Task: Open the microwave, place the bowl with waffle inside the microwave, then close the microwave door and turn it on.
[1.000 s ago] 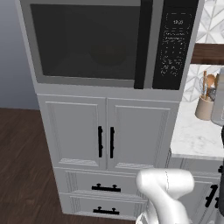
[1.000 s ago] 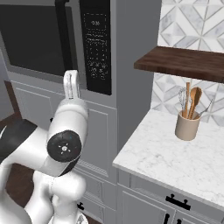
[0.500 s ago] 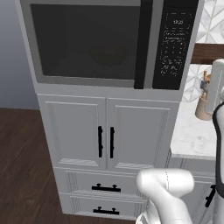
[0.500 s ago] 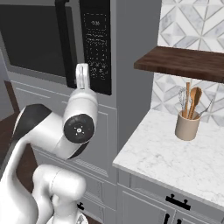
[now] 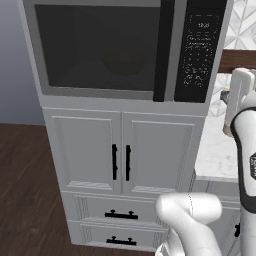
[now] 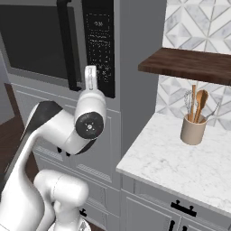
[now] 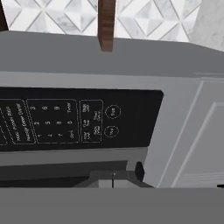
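Observation:
The microwave sits built in above the cabinets, and its door is shut, the black bar handle upright. Behind the dark glass a dim rounded shape shows; I cannot tell whether it is the bowl. The waffle is hidden. My gripper is raised in front of the black keypad, close to its lower part. In the hand view the keypad lies rolled sideways just ahead of the gripper, which is shut with nothing in it.
A marble counter runs to the right, with a beige crock of wooden spoons under a dark wooden shelf. Grey cabinet doors and drawers stand below the microwave.
The arm has swung up and to the right, carrying the shut gripper from beside the door handle to the front of the keypad. The microwave door stays shut.

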